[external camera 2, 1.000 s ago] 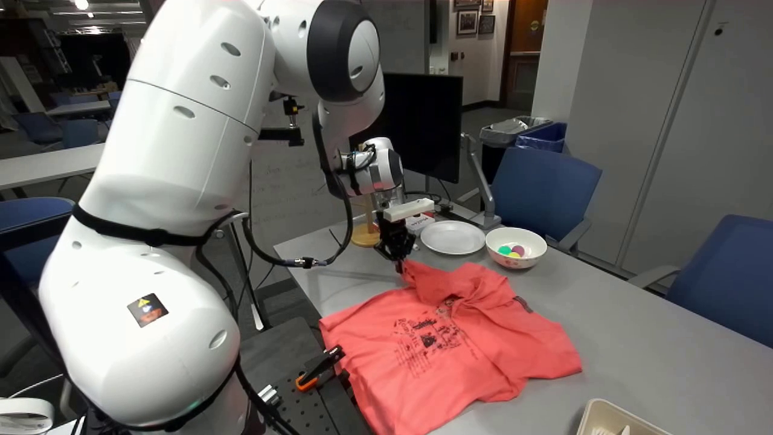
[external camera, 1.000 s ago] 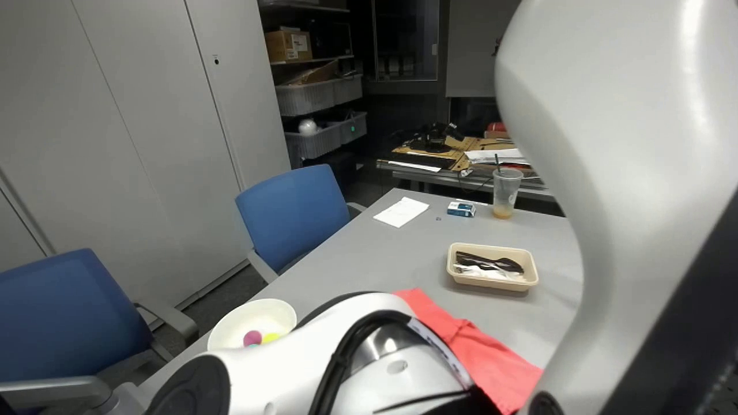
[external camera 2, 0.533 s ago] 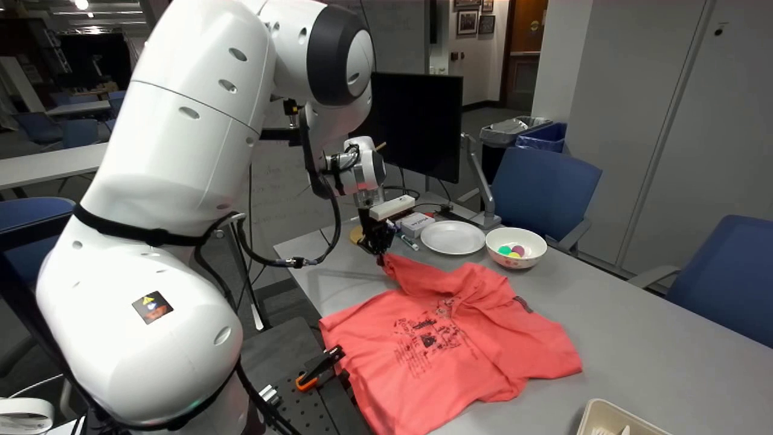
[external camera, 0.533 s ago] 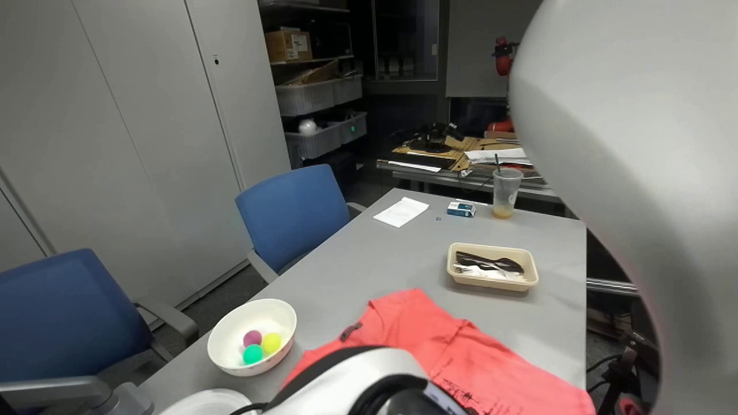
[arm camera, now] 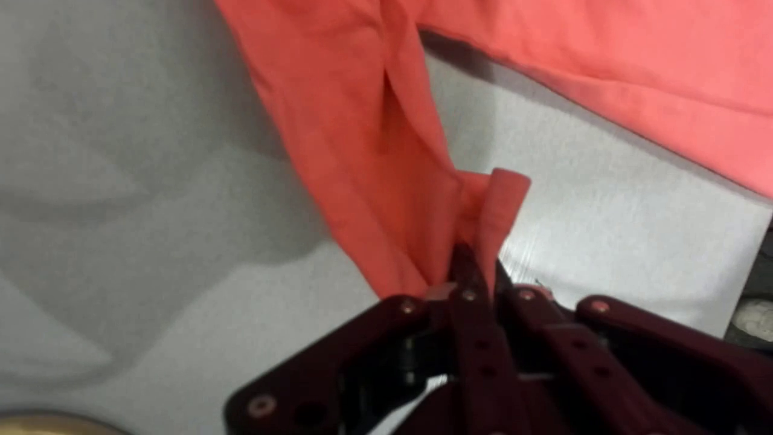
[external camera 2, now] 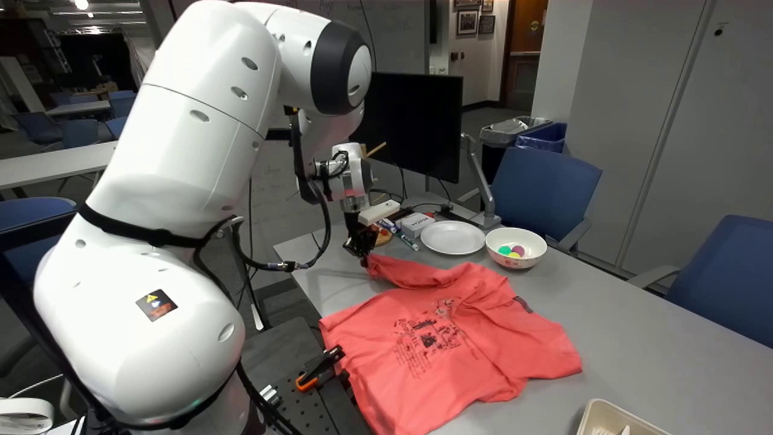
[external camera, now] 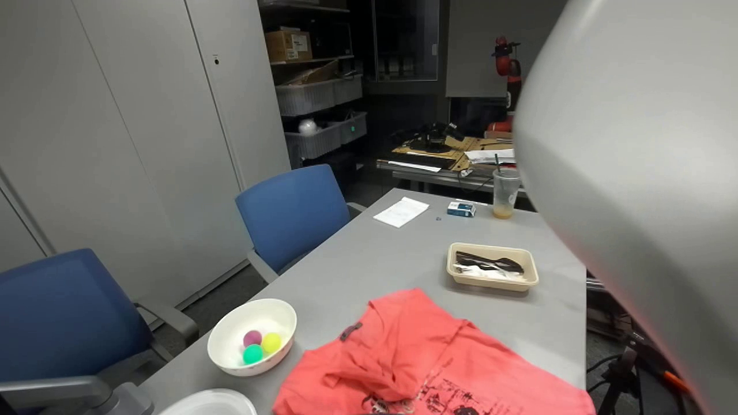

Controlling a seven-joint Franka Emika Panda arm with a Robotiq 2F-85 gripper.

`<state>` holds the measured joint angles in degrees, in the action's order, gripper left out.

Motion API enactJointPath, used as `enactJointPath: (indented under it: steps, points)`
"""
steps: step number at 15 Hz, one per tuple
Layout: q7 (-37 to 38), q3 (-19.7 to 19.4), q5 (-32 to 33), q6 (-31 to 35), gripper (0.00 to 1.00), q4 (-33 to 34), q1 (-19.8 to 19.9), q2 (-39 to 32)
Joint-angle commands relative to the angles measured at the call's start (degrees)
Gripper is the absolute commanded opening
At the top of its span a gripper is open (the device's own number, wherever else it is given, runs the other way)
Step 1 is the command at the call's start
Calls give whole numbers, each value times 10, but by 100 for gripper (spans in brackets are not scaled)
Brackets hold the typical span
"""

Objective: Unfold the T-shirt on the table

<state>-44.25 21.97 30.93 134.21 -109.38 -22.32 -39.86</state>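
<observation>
**Grey surface (external camera 2: pixel 652 320) is partly covered by red T-shirt (external camera 2: pixel 483 362)**

By the claw (arm camera: pixel 483 270), one narrow end of the T-shirt is held clamped, just above the surface. To one side of the claw, the wider part is laid with folds, its dark lettering (external camera 2: pixel 427 339) turned upward.
</observation>
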Motion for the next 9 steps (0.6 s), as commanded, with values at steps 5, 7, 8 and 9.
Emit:
enactJointPath:
  steps: [5, 7, 8, 9]
  points:
    - [-52, 15, -32, 31, 1, 8, -8, -17]
    - [-60, 16, -37, 31, 1, 7, -8, -15]
    - [-63, 15, -39, 29, 1, 7, -9, -13]
    - [-64, 14, -40, 24, 8, 8, -10, -13]
